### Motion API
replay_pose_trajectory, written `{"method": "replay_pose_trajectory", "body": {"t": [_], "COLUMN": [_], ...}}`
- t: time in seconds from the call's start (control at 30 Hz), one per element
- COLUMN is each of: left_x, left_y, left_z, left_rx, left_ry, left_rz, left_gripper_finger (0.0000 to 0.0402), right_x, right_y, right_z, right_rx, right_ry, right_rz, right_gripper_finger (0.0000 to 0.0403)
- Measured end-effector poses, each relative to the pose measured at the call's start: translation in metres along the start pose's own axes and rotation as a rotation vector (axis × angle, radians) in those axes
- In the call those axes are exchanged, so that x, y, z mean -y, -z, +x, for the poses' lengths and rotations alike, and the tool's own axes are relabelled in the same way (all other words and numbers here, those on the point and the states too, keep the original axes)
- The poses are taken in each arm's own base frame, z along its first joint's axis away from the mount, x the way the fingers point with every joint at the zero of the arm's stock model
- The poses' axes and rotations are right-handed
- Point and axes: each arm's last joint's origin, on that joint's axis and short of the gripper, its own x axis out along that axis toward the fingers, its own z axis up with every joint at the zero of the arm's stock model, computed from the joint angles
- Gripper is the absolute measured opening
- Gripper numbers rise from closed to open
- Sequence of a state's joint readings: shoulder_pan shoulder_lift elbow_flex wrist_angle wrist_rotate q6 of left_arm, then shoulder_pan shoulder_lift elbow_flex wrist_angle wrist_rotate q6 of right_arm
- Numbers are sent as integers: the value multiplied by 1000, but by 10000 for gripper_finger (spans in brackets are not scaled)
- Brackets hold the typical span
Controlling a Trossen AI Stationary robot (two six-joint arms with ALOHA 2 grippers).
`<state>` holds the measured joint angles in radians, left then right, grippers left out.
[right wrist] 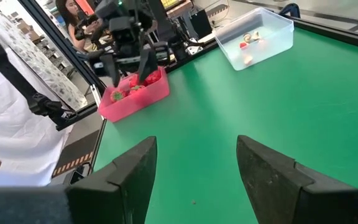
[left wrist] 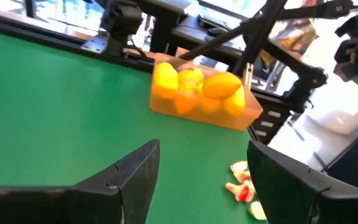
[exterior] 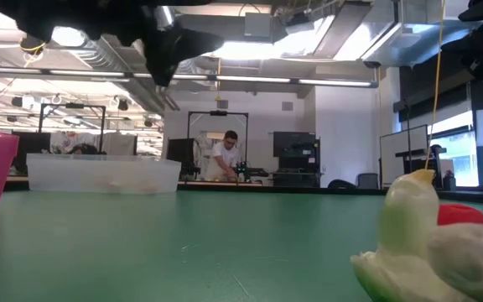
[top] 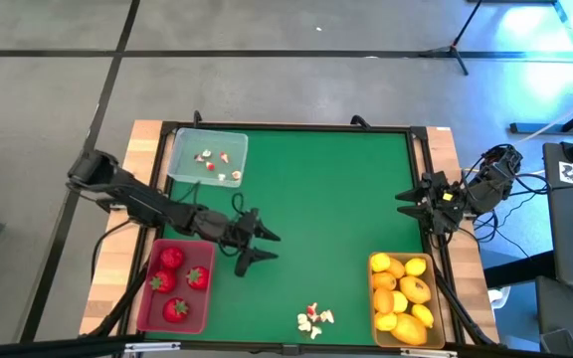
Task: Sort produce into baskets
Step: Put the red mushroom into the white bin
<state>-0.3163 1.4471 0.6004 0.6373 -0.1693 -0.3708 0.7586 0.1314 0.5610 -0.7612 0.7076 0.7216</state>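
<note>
Three baskets sit on the green table (top: 316, 199), all placed here relative to it. Pinkish-red basket (top: 143, 298) at the near-left corner, four strawberries (top: 171, 260) inside. Tan-yellow basket (top: 376, 298) at the near-right corner, full of yellow and orange lemons (top: 406, 296). Clear basket (top: 229, 142) at the far-left corner, a few white-and-red bits (top: 212, 159) in it. More loose white-and-red pieces (top: 315, 318) lie on the mat at the near edge, between the pink and yellow baskets; low view has them blocking its right foreground. Left gripper (top: 264, 246) hovers over the mat just inside the left side, beside the pink basket, jaws spread apart, nothing between them. Right gripper (top: 409, 202) parked at the right edge, just beyond the yellow basket, jaws also apart and empty. Open mat between both claws and the loose pieces. Person (exterior: 225, 157) at a bench well behind the table in the low view.
</note>
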Motion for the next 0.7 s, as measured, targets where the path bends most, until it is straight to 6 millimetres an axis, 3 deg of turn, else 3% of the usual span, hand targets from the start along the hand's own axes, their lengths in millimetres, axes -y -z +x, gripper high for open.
{"method": "replay_pose_trajectory", "body": {"t": [0.3, 0.7], "left_x": [22, 42], "left_y": [-4, 18], "left_z": [48, 106], "left_rx": [-8, -155], "left_ry": [23, -10], "left_rz": [48, 153], "left_gripper_finger": [237, 237], "right_x": [0, 0], "right_y": [0, 0], "right_z": [0, 0], "right_rx": [-3, -3], "right_ry": [2, 2], "right_rz": [-7, 1], "right_gripper_finger": [221, 221]}}
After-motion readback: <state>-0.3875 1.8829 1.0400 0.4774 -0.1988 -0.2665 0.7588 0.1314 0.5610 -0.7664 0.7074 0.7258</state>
